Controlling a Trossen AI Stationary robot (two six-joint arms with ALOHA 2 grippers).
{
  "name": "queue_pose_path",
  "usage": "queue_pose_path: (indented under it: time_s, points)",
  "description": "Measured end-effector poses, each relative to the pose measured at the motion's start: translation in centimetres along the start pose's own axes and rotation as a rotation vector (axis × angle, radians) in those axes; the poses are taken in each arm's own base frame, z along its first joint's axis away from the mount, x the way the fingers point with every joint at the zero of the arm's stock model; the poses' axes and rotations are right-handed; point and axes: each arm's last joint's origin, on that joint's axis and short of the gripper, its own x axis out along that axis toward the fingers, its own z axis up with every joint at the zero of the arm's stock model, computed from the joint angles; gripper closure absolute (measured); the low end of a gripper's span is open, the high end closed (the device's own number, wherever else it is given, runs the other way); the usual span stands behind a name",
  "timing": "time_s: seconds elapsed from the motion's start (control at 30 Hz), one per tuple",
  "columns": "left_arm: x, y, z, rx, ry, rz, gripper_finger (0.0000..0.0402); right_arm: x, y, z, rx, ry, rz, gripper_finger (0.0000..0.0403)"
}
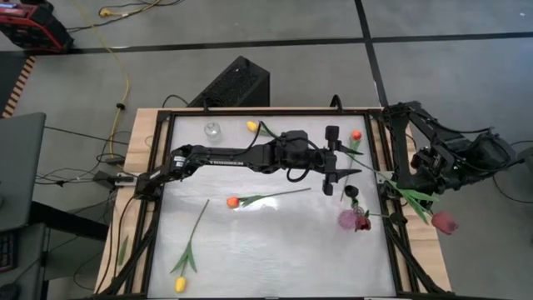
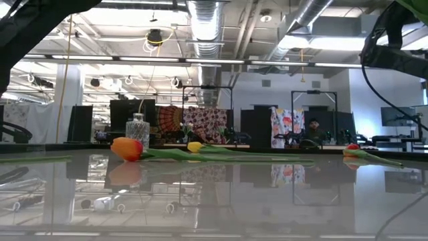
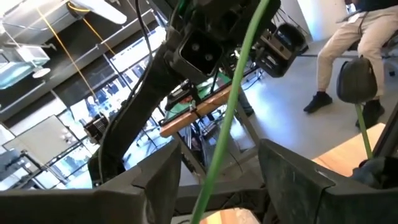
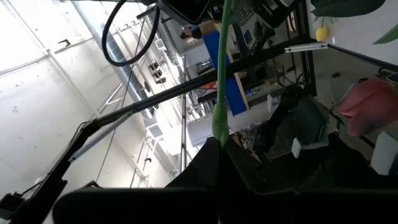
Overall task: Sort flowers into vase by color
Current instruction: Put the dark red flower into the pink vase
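A pink-red tulip (image 1: pixel 444 222) is held in the air over the table's right edge, its long green stem (image 1: pixel 390 183) slanting toward the table's middle. My right gripper (image 1: pixel 414 172) is shut on that stem. My left gripper (image 1: pixel 346 162) reaches in from the left, open, with the stem's free part (image 3: pixel 231 106) running through the gap between its fingers (image 3: pixel 163 180); I see no touch. On the table lie an orange tulip (image 1: pixel 232 202), two yellow tulips (image 1: pixel 252 126) (image 1: pixel 180 283) and an orange-red one (image 1: pixel 356 135). A round purple thing lies beside a dark red flower (image 1: pixel 363 222). My right gripper pinches the green stem (image 4: pixel 219 127) between its two shut fingers, on the stretch nearer the head (image 4: pixel 370 106). It comes in level from the table's right side. The tulip is lifted clear, and its stem runs on past the fingertips toward my left gripper.
A clear glass vase (image 1: pixel 212 129) stands at the far left of the table. A black frame (image 1: pixel 250 111) rims the table, with cables along the left side. A seated person (image 3: pixel 357 31) is in the room beyond the right edge.
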Motion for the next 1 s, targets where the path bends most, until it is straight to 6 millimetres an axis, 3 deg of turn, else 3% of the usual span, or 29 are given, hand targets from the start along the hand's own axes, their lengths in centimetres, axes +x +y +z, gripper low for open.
queue_pose_path:
  time_s: [0.13,0.37,1.0]
  points:
    - [-0.03,0.34,-0.24,-0.024,0.006,0.005,0.0256,0.00,0.00,0.00,-0.002,0.000,0.000,0.0364]
    - [-0.06,0.64,-0.42,-0.041,0.007,0.009,0.0391,-0.01,-0.01,-0.01,-0.002,0.000,0.000,0.0364]
    - [-0.04,0.48,-0.41,-0.046,0.016,0.007,0.0401,-0.01,-0.02,-0.03,-0.003,0.003,-0.001,0.0364]
